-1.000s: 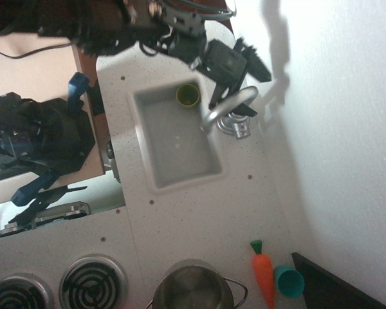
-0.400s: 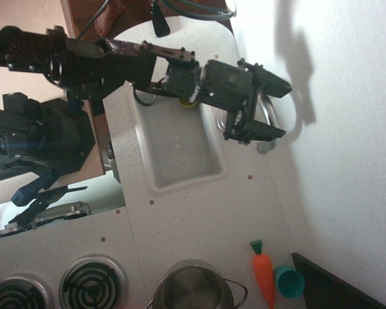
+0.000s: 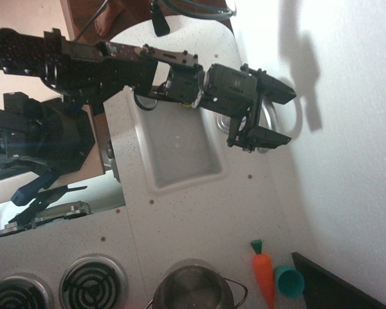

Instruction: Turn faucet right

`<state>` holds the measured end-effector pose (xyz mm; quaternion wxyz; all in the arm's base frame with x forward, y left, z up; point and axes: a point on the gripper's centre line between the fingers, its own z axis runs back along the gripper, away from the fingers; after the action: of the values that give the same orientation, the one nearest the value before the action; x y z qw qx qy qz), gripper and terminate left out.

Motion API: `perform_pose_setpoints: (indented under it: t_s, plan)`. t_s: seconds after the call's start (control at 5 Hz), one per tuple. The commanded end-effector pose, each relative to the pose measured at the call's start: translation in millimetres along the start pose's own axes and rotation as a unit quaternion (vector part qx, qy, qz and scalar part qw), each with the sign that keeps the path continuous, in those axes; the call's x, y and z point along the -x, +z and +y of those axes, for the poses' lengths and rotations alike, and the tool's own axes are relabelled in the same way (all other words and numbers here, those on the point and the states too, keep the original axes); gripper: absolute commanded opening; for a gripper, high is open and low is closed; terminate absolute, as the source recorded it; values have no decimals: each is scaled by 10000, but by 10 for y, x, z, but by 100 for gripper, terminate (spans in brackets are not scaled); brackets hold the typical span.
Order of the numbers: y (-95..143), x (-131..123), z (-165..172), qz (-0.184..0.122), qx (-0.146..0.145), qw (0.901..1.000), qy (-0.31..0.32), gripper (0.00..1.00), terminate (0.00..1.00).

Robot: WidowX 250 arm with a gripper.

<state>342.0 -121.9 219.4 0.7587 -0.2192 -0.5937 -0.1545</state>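
The faucet (image 3: 268, 122) is a thin chrome arched spout on a round metal base, standing on the counter to the right of the sink (image 3: 180, 151). Its spout points away from the basin, toward the white wall. My black gripper (image 3: 291, 118) reaches across the sink from the left and hangs over the faucet. Its two fingers (image 3: 278, 92) are spread apart, one on each side of the spout. The gripper body hides most of the faucet base. I cannot tell whether a finger touches the spout.
The white wall (image 3: 347, 161) stands close on the right of the faucet. A toy carrot (image 3: 264, 273) and a teal cup (image 3: 288, 281) lie at the bottom right. A silver pot (image 3: 193, 288) and a stove burner (image 3: 93, 281) sit along the bottom edge.
The arm has come in across the sink and over the faucet. The spout, which pointed over the basin, now points toward the wall. The green cup in the sink is now hidden by the arm.
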Motion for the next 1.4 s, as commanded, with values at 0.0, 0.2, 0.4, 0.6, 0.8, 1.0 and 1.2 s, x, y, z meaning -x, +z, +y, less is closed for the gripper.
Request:
perform_pose_setpoints:
  t_s: [0.0, 0.2, 0.4, 0.6, 0.8, 1.0, 1.2]
  plan:
    - [1, -86, -77, -116, 96, 9999, 48, 100, 0]
    - [1, -86, -77, -116, 96, 9999, 48, 100, 0]
    - [1, -86, -77, -116, 96, 9999, 48, 100, 0]
    - [107, -275, -243, 119, 13, 9999, 54, 100, 0]
    - [155, -274, -361, 465, 129, 9980, 403, 100, 0]
    - [426, -312, -406, 913, -288, 9915, 884, 100, 0]
    - [762, -302, -330, 1706, -1171, 9701, 1266, 100, 0]
